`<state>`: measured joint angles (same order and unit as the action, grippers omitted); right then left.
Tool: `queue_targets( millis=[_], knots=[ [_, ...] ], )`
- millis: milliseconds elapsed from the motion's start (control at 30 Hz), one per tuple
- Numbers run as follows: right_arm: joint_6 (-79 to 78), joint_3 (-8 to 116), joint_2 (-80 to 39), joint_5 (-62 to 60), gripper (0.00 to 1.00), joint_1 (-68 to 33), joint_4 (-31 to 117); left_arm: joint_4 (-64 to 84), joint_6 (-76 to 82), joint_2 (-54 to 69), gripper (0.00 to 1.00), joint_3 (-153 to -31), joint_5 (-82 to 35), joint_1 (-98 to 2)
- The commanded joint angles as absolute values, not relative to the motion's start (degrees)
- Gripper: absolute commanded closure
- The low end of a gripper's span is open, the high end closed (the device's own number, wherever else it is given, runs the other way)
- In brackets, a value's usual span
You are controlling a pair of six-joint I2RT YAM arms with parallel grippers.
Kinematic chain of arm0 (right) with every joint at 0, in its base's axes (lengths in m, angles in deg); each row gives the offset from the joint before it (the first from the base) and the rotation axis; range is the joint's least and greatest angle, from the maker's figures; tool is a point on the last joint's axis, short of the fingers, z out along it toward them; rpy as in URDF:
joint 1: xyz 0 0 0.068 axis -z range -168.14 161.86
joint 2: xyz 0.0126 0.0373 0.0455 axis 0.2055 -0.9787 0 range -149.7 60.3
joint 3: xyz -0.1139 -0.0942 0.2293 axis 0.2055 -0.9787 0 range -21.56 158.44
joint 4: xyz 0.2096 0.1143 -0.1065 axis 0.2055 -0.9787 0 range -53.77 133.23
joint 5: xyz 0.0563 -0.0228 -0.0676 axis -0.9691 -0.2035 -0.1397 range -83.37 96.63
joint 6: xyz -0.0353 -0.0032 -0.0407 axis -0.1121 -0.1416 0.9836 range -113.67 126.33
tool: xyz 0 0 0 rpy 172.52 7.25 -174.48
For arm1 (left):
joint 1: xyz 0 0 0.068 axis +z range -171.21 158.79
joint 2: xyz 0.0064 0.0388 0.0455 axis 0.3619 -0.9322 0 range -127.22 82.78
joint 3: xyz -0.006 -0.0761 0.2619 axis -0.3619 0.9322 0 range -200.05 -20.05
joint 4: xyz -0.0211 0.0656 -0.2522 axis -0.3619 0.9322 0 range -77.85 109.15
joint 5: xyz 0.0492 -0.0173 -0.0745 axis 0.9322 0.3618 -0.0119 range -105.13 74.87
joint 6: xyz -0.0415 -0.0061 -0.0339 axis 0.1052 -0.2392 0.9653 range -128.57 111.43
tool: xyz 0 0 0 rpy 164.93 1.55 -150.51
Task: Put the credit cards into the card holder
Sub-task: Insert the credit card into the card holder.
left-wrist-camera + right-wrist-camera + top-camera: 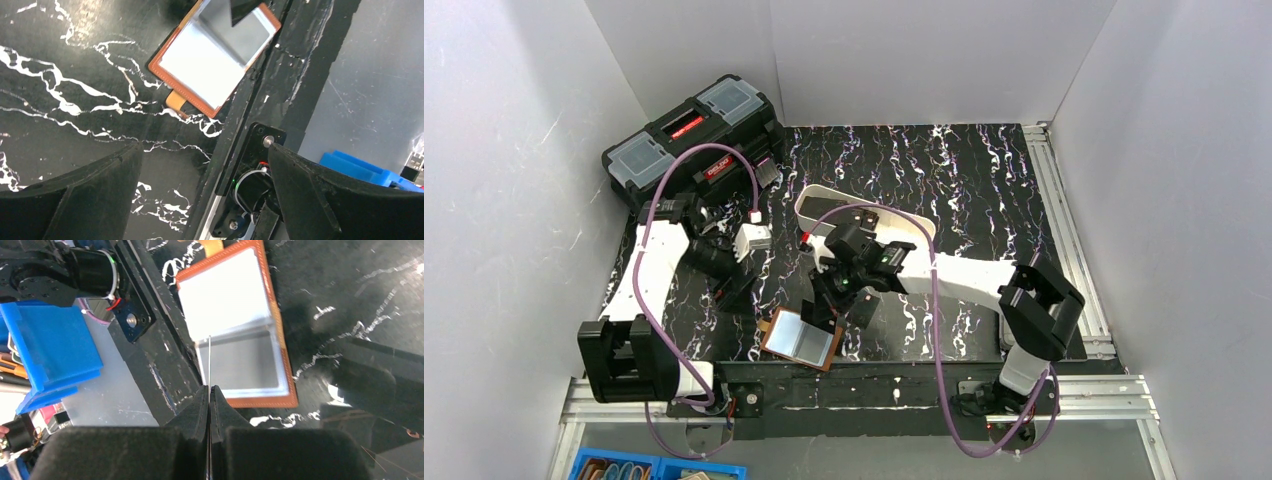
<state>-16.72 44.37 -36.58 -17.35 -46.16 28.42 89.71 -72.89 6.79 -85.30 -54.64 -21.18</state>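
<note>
**Top view.** The holder [802, 340] lay open on the table [984, 200] at its near edge, between the two arm bases. The right gripper [832, 308] hung just over the holder's far side. The left gripper [732, 288] stood to the left, near the holder but apart from it.

**Left wrist.** The left gripper [205, 200] was spread wide with nothing between its fingers. The holder [210, 60] showed a brown stitched rim, a pale blue-grey lining and a short tab on one short side.

**Right wrist.** The right gripper [210, 405] was pinched closed on a card [210, 360]. The card was seen edge-on as a hairline, and its free end sat over the holder [235, 325] near the fold.

The card looked thin, light and slick. It was probably stiff enough to push but likely to bow if jammed. Holding it by the back edge suited the job, since that left the leading edge free for a pocket. The holder looked soft and light, so it would likely skid under a push. Its rim seemed the best place to pin it down.
</note>
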Motion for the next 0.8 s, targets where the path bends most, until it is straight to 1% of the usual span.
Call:
queue_targets(
  millis=[0,200,333,467,633,767],
  knots=[
    [-17.9,44.2,-35.3,-14.6,0.99,-48.7,36.4,90.1,-78.7,8.2,0.06,-81.8,-52.8,-18.4],
    [-16.3,47.3,-39.5,-14.0,0.99,-53.9,33.6,80.3,-80.7,12.7,0.09,-73.1,-49.3,-18.4],
    [-17.0,46.8,-39.5,-13.6,0.99,-56.4,33.2,77.3,-81.8,15.3,0.09,-71.0,-48.2,-18.4],
    [-15.4,45.4,-38.8,-15.8,0.99,-58.5,32.3,75.0,-82.7,17.0,0.09,-69.7,-48.2,-18.5],
    [-13.4,46.4,-40.5,-11.4,0.99,-61.7,28.5,76.5,-78.9,16.2,0.11,-71.7,-49.6,-18.4],
    [-11.9,47.2,-42.3,-9.9,0.99,-62.5,26.2,79.2,-78.5,17.4,0.11,-72.1,-50.2,-18.4]
  ],
)
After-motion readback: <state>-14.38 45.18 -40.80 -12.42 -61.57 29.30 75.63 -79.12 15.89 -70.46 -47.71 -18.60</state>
